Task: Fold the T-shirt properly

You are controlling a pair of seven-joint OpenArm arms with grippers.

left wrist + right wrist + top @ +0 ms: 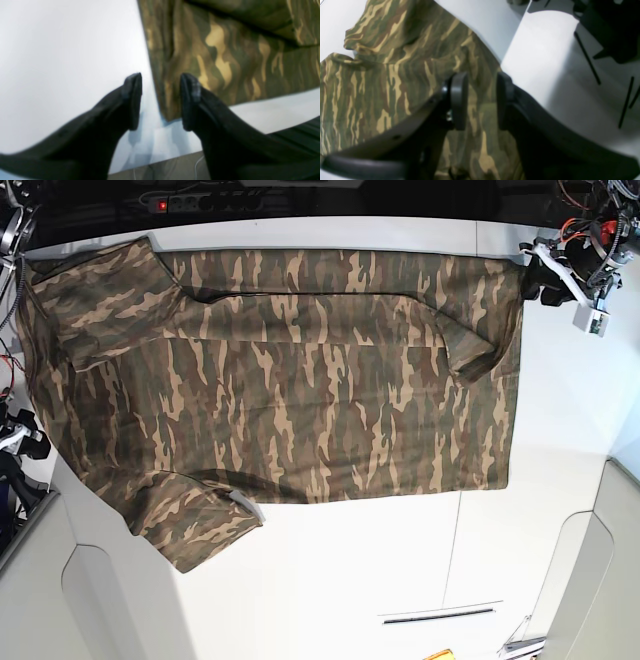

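Note:
The camouflage T-shirt (300,380) lies spread flat on the white table (350,570), hem to the right, sleeves at the upper left (100,310) and lower left (200,525). A fold runs along its far edge. My left gripper (161,100) is open and empty just above the shirt's hem corner (170,110); in the base view it is at the top right (548,275). My right gripper (481,100) is open and empty, hovering over the shirt cloth (395,75) near the table's edge. Its arm barely shows at the base view's left edge (20,440). The collar is hidden.
The table's edge (175,155) is close below the left gripper. White panels with seams (460,560) fill the near side. Black rods and gear (607,30) stand off the table.

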